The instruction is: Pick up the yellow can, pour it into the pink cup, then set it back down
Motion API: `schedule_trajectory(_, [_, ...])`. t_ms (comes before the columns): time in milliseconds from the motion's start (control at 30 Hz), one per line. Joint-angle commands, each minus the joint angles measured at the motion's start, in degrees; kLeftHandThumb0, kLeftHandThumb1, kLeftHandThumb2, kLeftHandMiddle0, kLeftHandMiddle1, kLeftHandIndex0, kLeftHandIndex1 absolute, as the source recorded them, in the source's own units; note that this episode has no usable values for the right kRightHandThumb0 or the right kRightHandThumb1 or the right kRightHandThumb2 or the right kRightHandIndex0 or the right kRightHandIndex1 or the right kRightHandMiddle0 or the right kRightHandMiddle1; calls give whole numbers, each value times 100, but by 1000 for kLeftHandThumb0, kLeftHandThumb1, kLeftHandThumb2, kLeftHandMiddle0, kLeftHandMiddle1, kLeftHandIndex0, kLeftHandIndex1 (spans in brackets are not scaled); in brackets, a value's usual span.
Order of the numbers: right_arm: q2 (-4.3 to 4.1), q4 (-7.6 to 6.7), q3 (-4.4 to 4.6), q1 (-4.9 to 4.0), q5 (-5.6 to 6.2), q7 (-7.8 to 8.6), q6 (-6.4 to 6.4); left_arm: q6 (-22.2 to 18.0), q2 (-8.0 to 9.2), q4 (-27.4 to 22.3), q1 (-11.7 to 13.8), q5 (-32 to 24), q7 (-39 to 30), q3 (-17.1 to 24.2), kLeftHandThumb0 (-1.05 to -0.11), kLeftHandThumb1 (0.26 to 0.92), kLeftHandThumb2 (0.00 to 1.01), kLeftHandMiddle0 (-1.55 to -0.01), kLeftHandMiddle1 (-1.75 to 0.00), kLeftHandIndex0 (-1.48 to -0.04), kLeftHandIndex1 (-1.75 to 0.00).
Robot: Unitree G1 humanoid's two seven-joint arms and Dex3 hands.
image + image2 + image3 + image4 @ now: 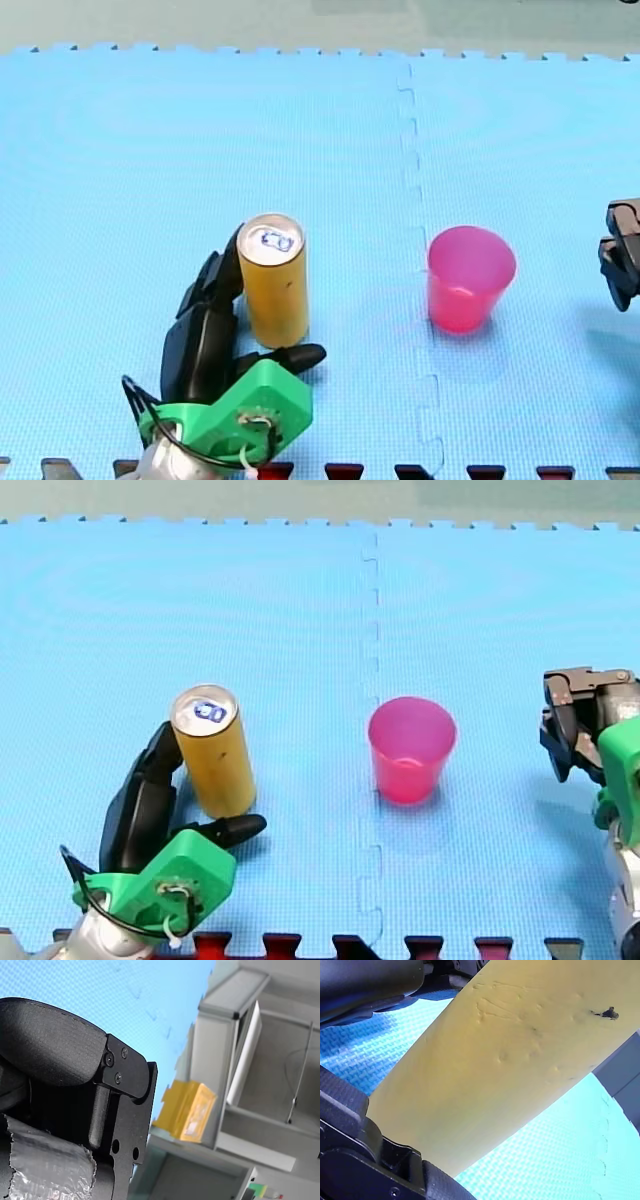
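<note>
Left hand wraps the upright yellow can, apparently gripping it to lift toward the pink cup on its right; the right hand hangs beyond the cup, state unclear.

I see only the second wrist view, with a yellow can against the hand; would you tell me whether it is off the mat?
Observer: No, the yellow can stands upright on the blue mat, the left hand closed around it.
Operator: Where is the cup?
Observer: The pink cup stands upright to the can's right, apart from it.
Operator: And the other hand?
Observer: The right hand holds nothing, at the right edge beyond the cup.
</note>
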Motion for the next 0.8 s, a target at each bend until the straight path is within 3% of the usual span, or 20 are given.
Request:
schedule_trajectory(0, [-30, 15, -6, -21, 17, -7, -11, 2, 34, -27, -26, -30, 1, -28, -1048, 738, 4, -90, 0, -118, 0])
schedule_trajectory(233, [-38, 37, 4, -33, -2, -25, -14, -18, 35, -70, -3, -254, -315, 36, -1048, 746, 6, -82, 0, -111, 0])
schedule_trajectory(467, [-53, 64, 0, -46, -2, -24, -9, -509, -82, -148, 124, -1176, -1363, 596, -1048, 752, 7, -107, -13, -108, 0])
schedule_trajectory(767, [-73, 82, -5, -67, 4, -16, 12, -918, 132, -171, 205, -1365, -1524, 858, -1048, 774, 10, -168, -36, -119, -5])
